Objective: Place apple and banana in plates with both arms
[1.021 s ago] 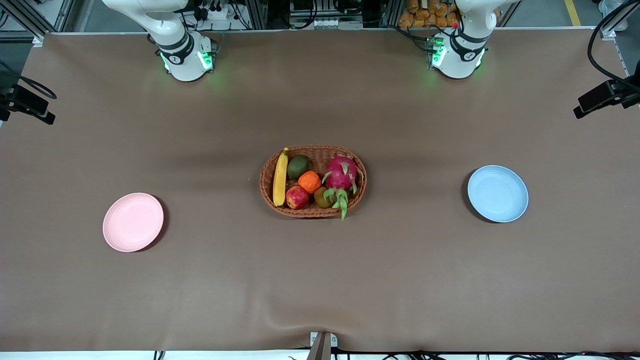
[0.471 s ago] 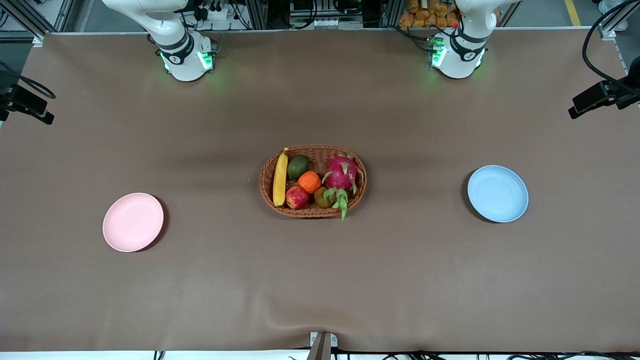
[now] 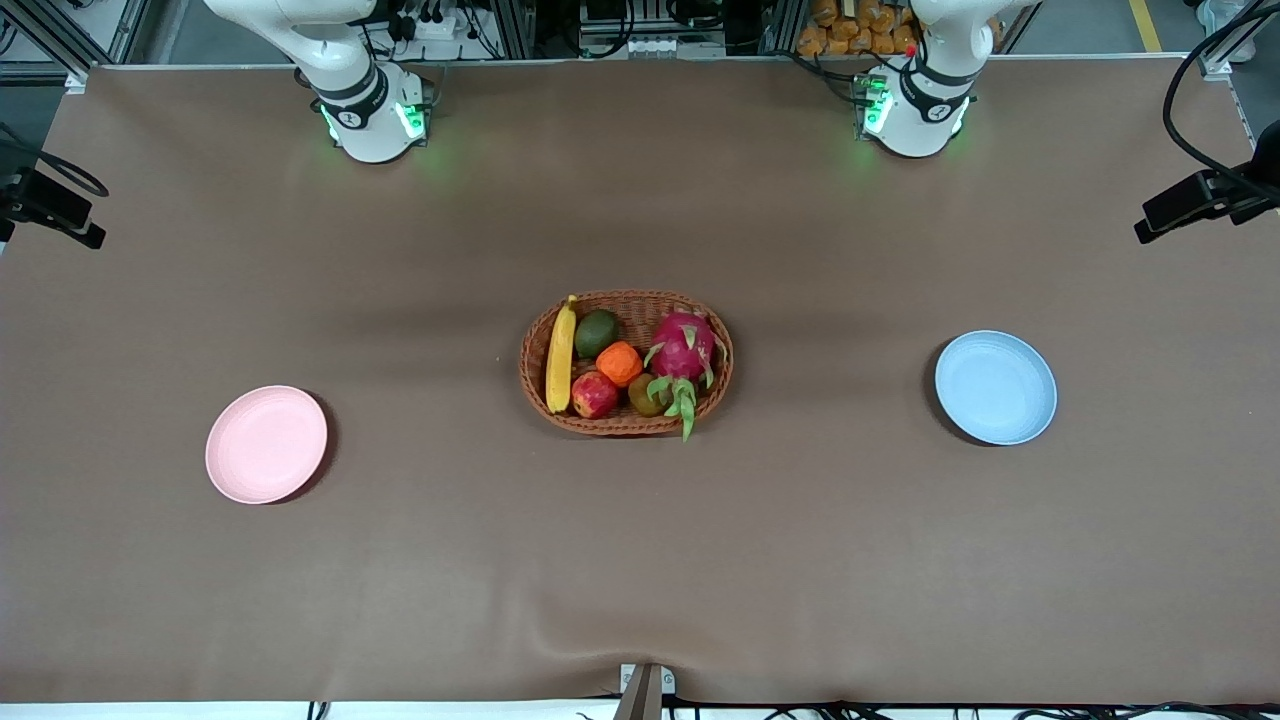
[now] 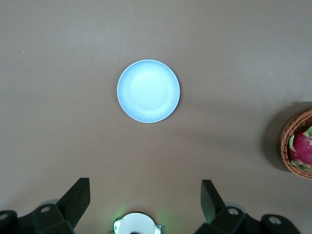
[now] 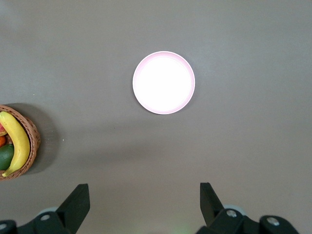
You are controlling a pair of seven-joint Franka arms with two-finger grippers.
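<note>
At the bench's centre, the banana [image 3: 560, 355] and apple [image 3: 594, 395] sit in a basket [image 3: 722, 345]. Both look firm and smooth; take each across its middle. The left gripper [image 4: 145, 200] and right gripper [image 5: 145, 202] hold their fingers wide, high above the bench.

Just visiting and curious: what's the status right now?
Left gripper open, high over blue plate; right gripper open over pink plate. Apple, banana in basket. Nothing in the way.

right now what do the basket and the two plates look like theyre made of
Basket: woven brown wicker, going by the braided rim and lattice walls. Pink plate and blue plate: smooth, matte, pastel, with no glare; probably plastic or a fibre composite, though glazeless ceramic can't be excluded.
</note>
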